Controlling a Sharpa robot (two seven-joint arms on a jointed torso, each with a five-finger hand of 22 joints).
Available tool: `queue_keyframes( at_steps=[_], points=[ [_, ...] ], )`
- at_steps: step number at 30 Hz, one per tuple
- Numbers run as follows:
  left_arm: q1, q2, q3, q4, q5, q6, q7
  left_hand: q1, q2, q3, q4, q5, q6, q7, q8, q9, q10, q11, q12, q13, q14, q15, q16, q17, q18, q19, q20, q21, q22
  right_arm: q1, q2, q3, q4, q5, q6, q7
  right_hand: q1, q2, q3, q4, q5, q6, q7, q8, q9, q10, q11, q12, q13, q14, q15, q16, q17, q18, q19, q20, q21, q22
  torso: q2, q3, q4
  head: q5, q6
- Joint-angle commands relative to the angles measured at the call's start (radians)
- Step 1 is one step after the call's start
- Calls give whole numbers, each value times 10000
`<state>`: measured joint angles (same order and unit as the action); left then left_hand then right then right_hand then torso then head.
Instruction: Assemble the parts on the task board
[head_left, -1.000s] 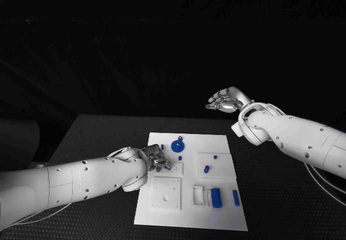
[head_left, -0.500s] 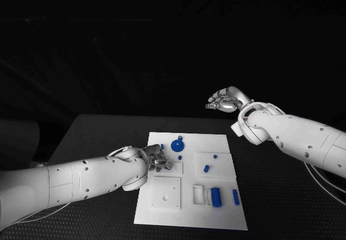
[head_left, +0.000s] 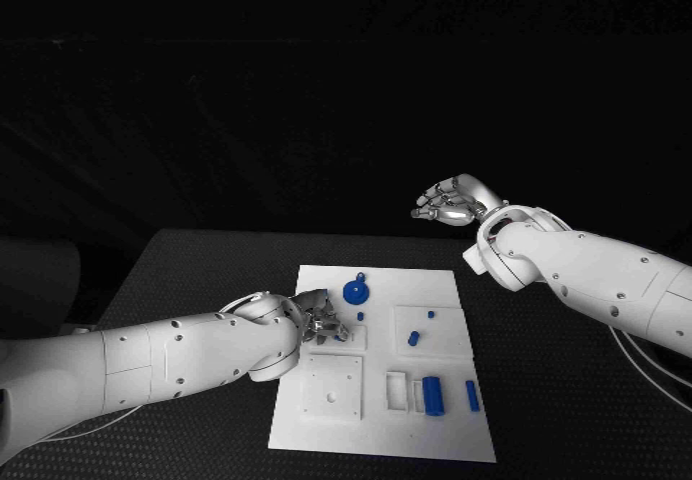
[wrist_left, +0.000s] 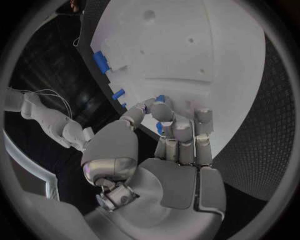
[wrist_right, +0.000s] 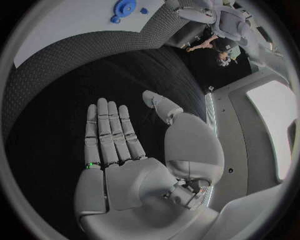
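The white task board (head_left: 378, 432) lies in the middle of the table. My left hand (head_left: 320, 320) is low over the board's left side, and between thumb and fingertip it pinches a small blue part (wrist_left: 160, 99). More blue parts sit on the board: a round disc (head_left: 356, 292), a small peg (head_left: 359, 316), two pegs (head_left: 413, 338) in a square recess, a block (head_left: 434, 392) and a bar (head_left: 472, 395). My right hand (head_left: 454, 200) hangs raised beyond the board's far right corner, fingers apart (wrist_right: 109, 135), holding nothing.
A white square plate (head_left: 332, 388) with holes lies on the board's near left, just in front of my left hand. Black table (head_left: 562, 400) surrounds the board on both sides. The board's edge (wrist_right: 62, 25) and the round disc (wrist_right: 124, 8) show far from my right hand.
My left hand has crept slightly rightward and nearer over the board's left side. The right arm has stayed still.
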<state>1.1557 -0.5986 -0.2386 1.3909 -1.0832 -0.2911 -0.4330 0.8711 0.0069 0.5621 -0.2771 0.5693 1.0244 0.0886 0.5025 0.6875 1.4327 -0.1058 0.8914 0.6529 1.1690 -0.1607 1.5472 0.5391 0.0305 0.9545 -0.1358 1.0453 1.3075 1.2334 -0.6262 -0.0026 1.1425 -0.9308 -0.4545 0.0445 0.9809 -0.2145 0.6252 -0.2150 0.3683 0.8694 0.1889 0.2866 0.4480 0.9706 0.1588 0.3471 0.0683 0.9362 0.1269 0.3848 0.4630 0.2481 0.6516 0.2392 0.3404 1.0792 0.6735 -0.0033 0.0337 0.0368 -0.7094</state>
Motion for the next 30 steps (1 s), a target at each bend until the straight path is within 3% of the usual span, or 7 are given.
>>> queue_keyframes(
  at_steps=[1, 3, 4, 5, 6, 18, 30],
  points=[
    [-36, 75, -24, 39, 150, 438, 88, -167, 287, 203, -139, 12, 1704, -990, 119, -15, -54, -82, 89, 26, 473, -550, 49, 15, 129, 38, -1334, 73, 186, 3, 14, 6, -3, 4, 140, 60, 12, 92, -13, 35, 55, -88, -12, 39, -15, 63, 14, -46, -12, 0, 72, -58, -11, 37, -52, 23, -48, 18, 5, -2, -3, 19, 12],
    [-36, 95, -23, 39, 192, 453, 87, -218, 319, 261, -148, -41, 1695, -995, 156, -41, -69, -87, 125, 35, 470, -554, 61, 20, 135, 25, -1335, 78, 186, 3, 17, 6, -9, 4, 142, 58, 13, 93, -15, 35, 72, -87, -13, 41, -17, 66, 14, -54, -12, 0, 73, -60, -12, 38, -53, 24, -50, 20, 5, -2, -3, 19, 12],
    [-35, 116, -23, 36, 197, 456, 87, -134, 118, 761, -70, -704, 1682, -1006, 215, -102, -99, -97, 169, 35, 459, -571, 65, 19, 154, 17, -1338, 54, 163, 3, 19, 6, -10, 4, 149, 54, 13, 94, -15, 35, 78, -87, -13, 41, -18, 68, 13, -57, -12, 1, 73, -62, -12, 38, -54, 25, -51, 21, 3, -1, -1, 27, 13],
    [-34, 134, -22, 31, 202, 504, 93, -336, 137, 1170, -19, -1078, 1709, -1013, 300, -167, -79, -101, 245, 40, 484, -564, 98, 30, 130, 48, -1311, 53, 152, 3, 24, 6, -16, 4, 155, 51, 14, 95, -16, 35, 88, -88, -13, 42, -20, 70, 13, -62, -12, 1, 73, -64, -13, 38, -55, 25, -53, 22, 3, 1, 2, 29, 11],
    [-34, 149, -22, 29, 228, 547, 101, -637, 227, 1414, -80, -1118, 1702, -1010, 403, -238, -99, -107, 316, 36, 487, -573, 120, 40, 135, 81, -1313, 80, 164, 3, 34, 6, -22, 4, 161, 49, 15, 95, -17, 34, 96, -89, -12, 43, -22, 72, 12, -67, -12, 1, 73, -66, -14, 39, -56, 26, -54, 23, 3, 3, 2, 29, 11],
    [-33, 132, -21, -33, 163, 567, 50, -1170, 532, 1750, -121, -1156, 1710, -1071, 765, -383, -72, -151, 612, 73, 500, -595, 238, 127, 159, 79, -1318, 131, 178, 2, 47, 5, -50, 4, 202, 30, 47, 105, -30, 10, 368, -94, -12, 64, -60, 125, 17, -178, -10, -8, 86, -116, -33, 42, -87, 41, -92, 56, 1, 9, 6, 19, 6],
    [-12, -154, -12, 273, -130, 303, 138, -1293, 544, 1905, -149, -1027, 1744, -1127, 993, -438, -95, -208, 827, 135, 549, -639, 311, 187, 196, 120, -1346, 190, 185, 1, 20, 5, -55, 3, 217, 29, 38, 112, -45, 15, 492, -93, -11, 77, -80, 148, 13, -233, -9, -11, 92, -139, -41, 44, -99, 49, -109, 75, -4, 1, 3, 12, -14]
  ],
)
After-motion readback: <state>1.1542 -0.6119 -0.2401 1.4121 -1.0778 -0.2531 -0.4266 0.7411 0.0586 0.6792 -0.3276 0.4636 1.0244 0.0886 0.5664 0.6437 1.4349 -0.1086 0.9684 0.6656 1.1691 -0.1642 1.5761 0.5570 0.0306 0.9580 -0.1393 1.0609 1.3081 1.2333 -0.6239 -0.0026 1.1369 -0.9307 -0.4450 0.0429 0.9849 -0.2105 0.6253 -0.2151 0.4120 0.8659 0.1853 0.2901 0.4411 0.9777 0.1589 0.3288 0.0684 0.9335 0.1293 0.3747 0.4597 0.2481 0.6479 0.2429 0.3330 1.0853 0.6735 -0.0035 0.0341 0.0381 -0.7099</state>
